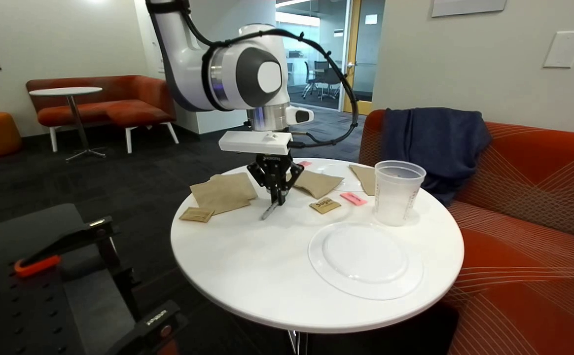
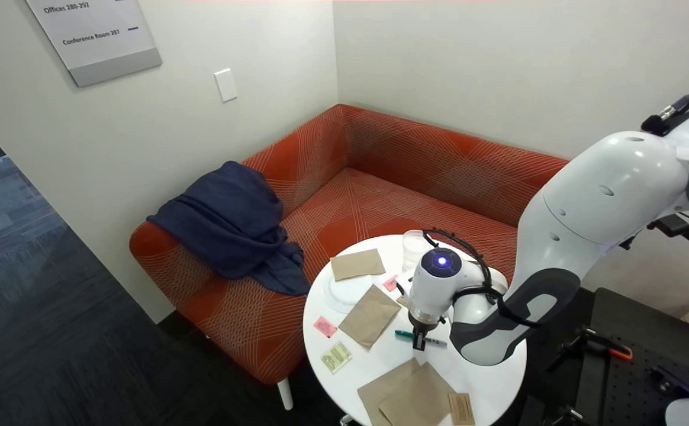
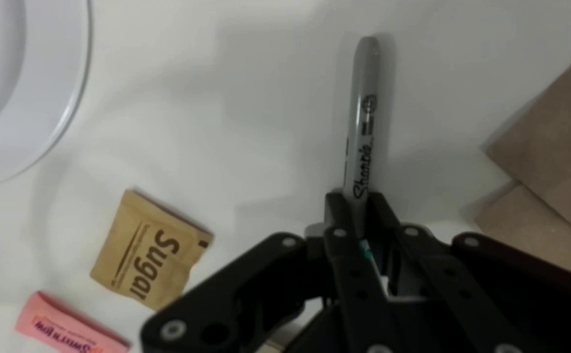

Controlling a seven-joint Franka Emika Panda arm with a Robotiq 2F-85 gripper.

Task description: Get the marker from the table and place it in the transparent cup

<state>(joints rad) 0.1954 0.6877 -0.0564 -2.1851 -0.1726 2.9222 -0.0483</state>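
The grey marker with a teal cap lies between the fingertips in the wrist view; its grey body also shows in an exterior view and its green cap in an exterior view. My gripper, also visible in both exterior views, is shut on the marker near its middle. The marker is level, at or just above the round white table; I cannot tell if it touches. The transparent cup stands upright on the table, partly behind the arm in an exterior view; it is outside the wrist view.
A clear plate lies in front of the cup. A sugar packet and a pink packet lie between gripper and cup. Brown napkins lie on both sides of the gripper. A red sofa borders the table.
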